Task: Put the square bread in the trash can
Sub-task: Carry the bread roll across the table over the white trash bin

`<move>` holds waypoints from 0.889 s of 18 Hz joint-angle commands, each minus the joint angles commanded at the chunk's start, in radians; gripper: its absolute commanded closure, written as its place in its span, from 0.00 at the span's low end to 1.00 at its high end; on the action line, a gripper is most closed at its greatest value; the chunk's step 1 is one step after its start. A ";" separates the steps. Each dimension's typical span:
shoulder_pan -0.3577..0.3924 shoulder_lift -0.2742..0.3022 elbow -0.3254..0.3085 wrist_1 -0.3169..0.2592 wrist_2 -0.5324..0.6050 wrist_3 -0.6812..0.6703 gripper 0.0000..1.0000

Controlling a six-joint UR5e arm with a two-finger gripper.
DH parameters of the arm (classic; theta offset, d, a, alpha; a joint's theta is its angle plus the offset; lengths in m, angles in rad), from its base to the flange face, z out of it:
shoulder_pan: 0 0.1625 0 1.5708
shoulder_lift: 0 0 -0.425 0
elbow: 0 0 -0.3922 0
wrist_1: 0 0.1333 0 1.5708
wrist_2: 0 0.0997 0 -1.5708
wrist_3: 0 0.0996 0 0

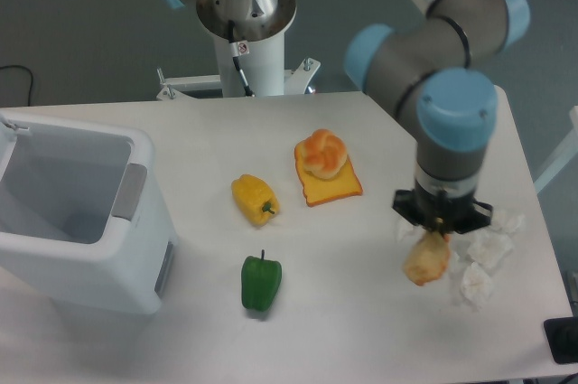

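The square bread (332, 185) is a flat orange-tan slice lying on the table right of centre, with a round knotted bun (323, 154) on its far half. The trash can (77, 208) is a large white bin with a grey side handle panel, standing open at the left. My gripper (436, 235) points straight down at the right side of the table, well to the right of the square bread. Its fingertips are at the top of a small tan pastry (426, 260). They hold the pastry.
A yellow pepper (255, 199) lies left of the square bread and a green pepper (261, 282) sits nearer the front. Several crumpled white paper pieces (488, 253) lie right of the gripper. The arm's base (246, 18) stands at the table's back edge.
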 joint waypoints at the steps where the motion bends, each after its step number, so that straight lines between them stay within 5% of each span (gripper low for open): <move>1: -0.023 0.018 -0.014 0.003 -0.002 -0.037 1.00; 16: -0.314 0.244 -0.062 0.037 -0.143 -0.335 1.00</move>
